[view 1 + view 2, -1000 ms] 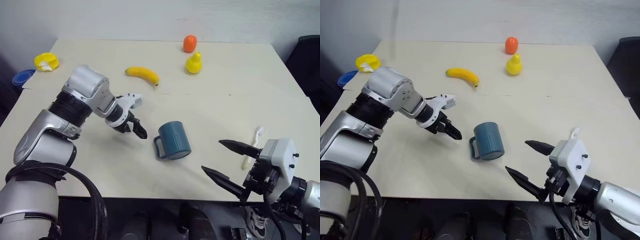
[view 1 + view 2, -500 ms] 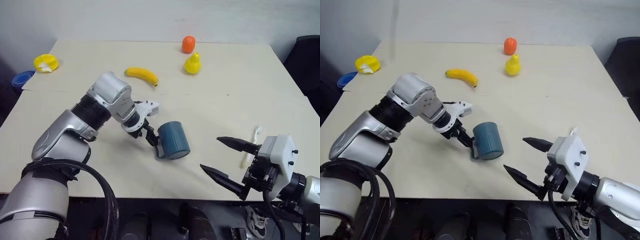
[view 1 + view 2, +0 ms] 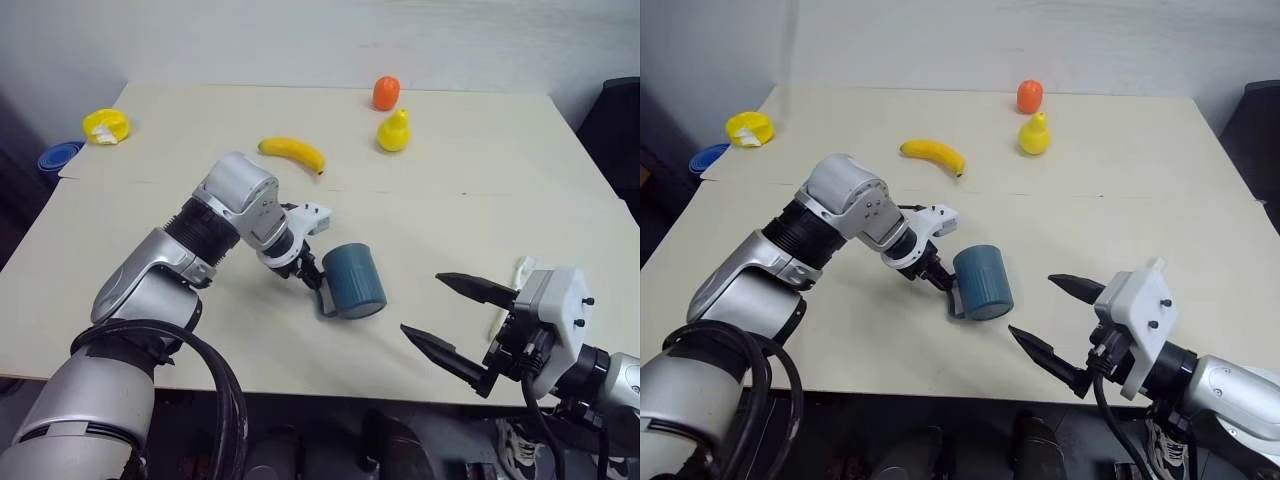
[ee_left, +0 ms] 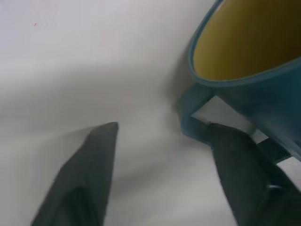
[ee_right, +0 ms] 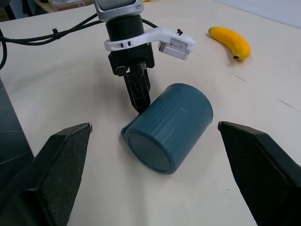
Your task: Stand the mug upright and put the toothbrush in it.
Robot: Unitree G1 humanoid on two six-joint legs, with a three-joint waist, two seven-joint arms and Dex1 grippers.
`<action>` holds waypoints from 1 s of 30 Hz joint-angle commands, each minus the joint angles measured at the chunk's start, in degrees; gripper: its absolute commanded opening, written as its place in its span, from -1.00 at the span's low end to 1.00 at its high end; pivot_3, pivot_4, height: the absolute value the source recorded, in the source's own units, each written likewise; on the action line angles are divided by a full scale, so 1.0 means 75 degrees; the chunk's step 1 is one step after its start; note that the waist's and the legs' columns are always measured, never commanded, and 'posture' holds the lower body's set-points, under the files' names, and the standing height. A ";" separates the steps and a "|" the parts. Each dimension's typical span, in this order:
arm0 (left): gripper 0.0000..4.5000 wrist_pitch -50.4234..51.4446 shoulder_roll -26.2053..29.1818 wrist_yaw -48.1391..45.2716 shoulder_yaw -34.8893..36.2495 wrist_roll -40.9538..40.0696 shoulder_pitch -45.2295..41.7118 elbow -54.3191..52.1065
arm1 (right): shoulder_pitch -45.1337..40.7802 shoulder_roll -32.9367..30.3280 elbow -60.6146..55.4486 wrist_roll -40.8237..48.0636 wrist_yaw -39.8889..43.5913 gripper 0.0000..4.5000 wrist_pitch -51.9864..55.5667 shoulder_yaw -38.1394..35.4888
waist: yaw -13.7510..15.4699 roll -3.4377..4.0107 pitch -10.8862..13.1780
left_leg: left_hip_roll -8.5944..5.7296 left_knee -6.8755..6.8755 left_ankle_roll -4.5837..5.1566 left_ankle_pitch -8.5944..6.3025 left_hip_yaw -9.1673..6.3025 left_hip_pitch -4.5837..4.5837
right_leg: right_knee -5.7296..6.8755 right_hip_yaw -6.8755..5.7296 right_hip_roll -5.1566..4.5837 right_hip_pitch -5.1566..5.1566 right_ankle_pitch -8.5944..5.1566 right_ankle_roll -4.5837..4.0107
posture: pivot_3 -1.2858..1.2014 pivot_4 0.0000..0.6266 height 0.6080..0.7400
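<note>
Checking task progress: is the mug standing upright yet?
No. The mug lies on its side on the table, its flat base facing the right wrist camera.

- Toothbrush (image 3: pixel 521 268) — mostly hidden behind the right gripper (image 3: pixel 455 325) housing at the near right; one white end shows.
- Blue dish (image 3: pixel 58 158) — cut off by the table's far left edge.
- Mug (image 4: pixel 244 70) — cropped by the left wrist view's frame; handle blurred, one left gripper (image 4: pixel 162 165) finger overlapping it, contact unclear.
- Yellow item (image 3: pixel 105 126), far left — too small to identify.
</note>
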 commanded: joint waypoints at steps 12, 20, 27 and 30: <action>0.21 0.0093 -0.0615 -0.0038 -0.0034 0.0292 0.0371 0.0329 | 0.0039 -0.0131 -0.0222 0.0336 -0.0275 1.00 -0.0178 -0.0199 | 0.0045 0.0004 -0.0004 | -0.0003 0.0001 0.0009 -0.0007 0.0000 -0.0002 | -0.0032 0.0000 -0.0003 0.0006 0.0001 0.0003 | 0.03 -0.52 1.00; -0.75 0.0093 -0.0603 -0.0050 0.0090 0.0274 0.0481 0.0407 | 0.0137 -0.0174 -0.0222 0.0474 -0.0342 1.00 -0.0185 -0.0460 | 0.0041 0.0006 -0.0006 | 0.0000 0.0000 0.0011 -0.0009 0.0000 -0.0003 | -0.0033 0.0001 -0.0003 0.0006 0.0000 0.0002 | 0.03 -0.52 1.00; -0.98 0.0093 -0.0786 -0.0027 0.0426 0.0544 0.0298 0.0823 | 0.0305 -0.0221 -0.0222 0.0491 -0.0247 1.00 -0.0126 -0.0787 | 0.0056 0.0005 -0.0006 | -0.0004 -0.0001 0.0022 -0.0015 -0.0007 -0.0013 | -0.0034 -0.0013 -0.0003 0.0004 0.0006 0.0011 | 0.03 -0.52 1.00; -0.98 0.0093 -0.0918 -0.0063 0.0819 0.0902 0.0191 0.0939 | 0.0321 -0.0234 -0.0222 0.0494 -0.0173 1.00 -0.0041 -0.0965 | 0.0062 0.0003 -0.0004 | -0.0006 0.0000 0.0025 -0.0017 -0.0007 -0.0015 | -0.0039 -0.0013 -0.0004 0.0005 0.0008 0.0015 | 0.03 -0.52 1.00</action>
